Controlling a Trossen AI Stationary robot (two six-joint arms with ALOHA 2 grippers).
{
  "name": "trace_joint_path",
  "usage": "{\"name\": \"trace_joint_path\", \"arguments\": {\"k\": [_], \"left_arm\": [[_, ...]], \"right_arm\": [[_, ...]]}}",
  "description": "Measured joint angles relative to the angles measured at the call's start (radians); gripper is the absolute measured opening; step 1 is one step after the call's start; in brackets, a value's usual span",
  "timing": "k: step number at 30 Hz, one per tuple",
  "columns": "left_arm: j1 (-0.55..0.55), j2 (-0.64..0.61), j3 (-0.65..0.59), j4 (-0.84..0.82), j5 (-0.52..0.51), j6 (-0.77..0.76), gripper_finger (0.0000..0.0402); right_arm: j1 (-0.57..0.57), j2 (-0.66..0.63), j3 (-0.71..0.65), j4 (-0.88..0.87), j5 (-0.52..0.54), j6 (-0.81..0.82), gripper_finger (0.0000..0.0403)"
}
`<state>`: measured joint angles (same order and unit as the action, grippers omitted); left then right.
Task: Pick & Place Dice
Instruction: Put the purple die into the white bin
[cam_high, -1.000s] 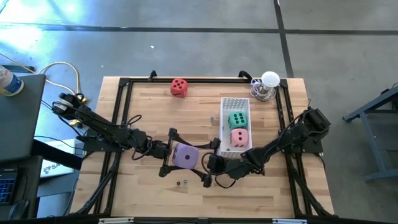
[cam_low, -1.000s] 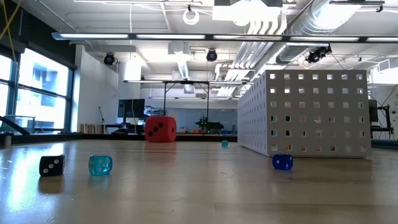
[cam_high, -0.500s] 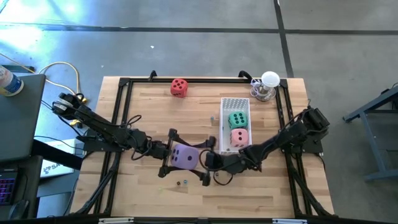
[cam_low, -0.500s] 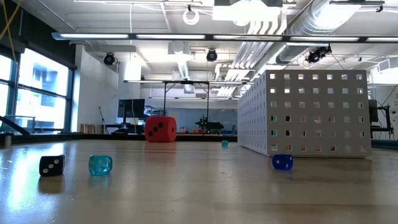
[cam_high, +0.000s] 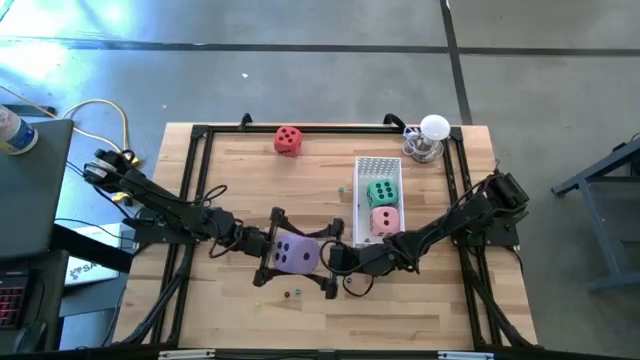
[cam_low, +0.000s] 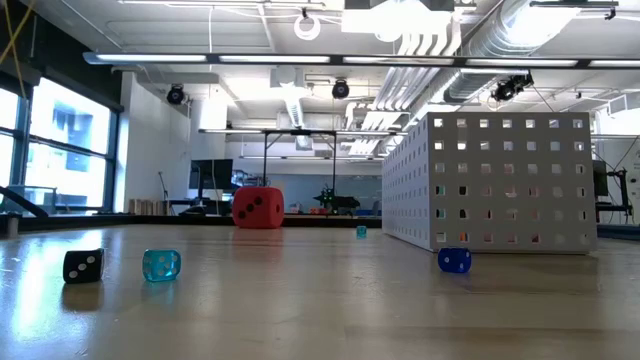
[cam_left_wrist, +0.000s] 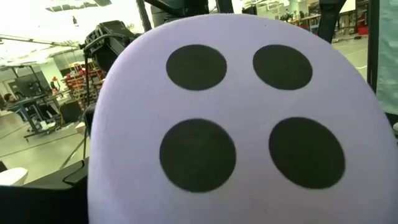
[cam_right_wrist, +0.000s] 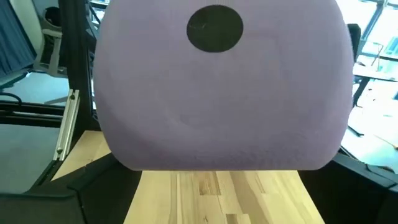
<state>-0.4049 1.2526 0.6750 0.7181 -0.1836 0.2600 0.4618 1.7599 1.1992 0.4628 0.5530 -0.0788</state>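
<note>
Fingers of left gripper (cam_high: 300, 258) and right gripper (cam_high: 322, 254) around purple die (cam_high: 297, 252)

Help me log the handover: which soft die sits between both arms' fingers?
The purple soft die, mid-table; red die sits alone, green and pink are binned.

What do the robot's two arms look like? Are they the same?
Yes, they match. The left arm and right arm are both black, thin and jointed, with dark cables looping beside them. The left gripper and right gripper each end in two dark fingers.
</note>
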Motion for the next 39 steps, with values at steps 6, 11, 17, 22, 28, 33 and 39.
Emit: {"name": "trace_joint_path", "arguments": {"k": [6, 11, 17, 22, 28, 33, 39], "left_arm": [[0.000, -0.001, 0.001, 0.003, 0.006, -0.002, 0.0400], [0.000, -0.001, 0.001, -0.009, 0.005, -0.003, 0.0400], [0.002, 0.001, 0.000, -0.028, -0.008, -0.003, 0.0400], [0.004, 0.000, 0.001, -0.034, -0.002, -0.001, 0.0400], [0.003, 0.000, 0.001, -0.036, -0.001, 0.001, 0.0400], [0.003, -0.001, 0.000, -0.040, -0.005, -0.003, 0.0400], [0.003, -0.001, 0.000, -0.043, -0.003, -0.007, 0.0400]], "right_arm": [[0.001, 0.000, -0.001, 0.036, -0.005, -0.043, 0.0395], [0.005, 0.000, -0.001, 0.032, 0.001, -0.050, 0.0395], [0.042, 0.000, 0.000, 0.034, 0.166, -0.086, 0.0395], [0.062, 0.000, 0.000, 0.071, 0.184, -0.136, 0.0395], [0.060, 0.000, -0.001, 0.074, 0.178, -0.148, 0.0395], [0.047, 0.000, -0.001, 0.075, 0.163, -0.146, 0.0395], [0.043, 0.000, -0.001, 0.073, 0.167, -0.134, 0.0394]]}}
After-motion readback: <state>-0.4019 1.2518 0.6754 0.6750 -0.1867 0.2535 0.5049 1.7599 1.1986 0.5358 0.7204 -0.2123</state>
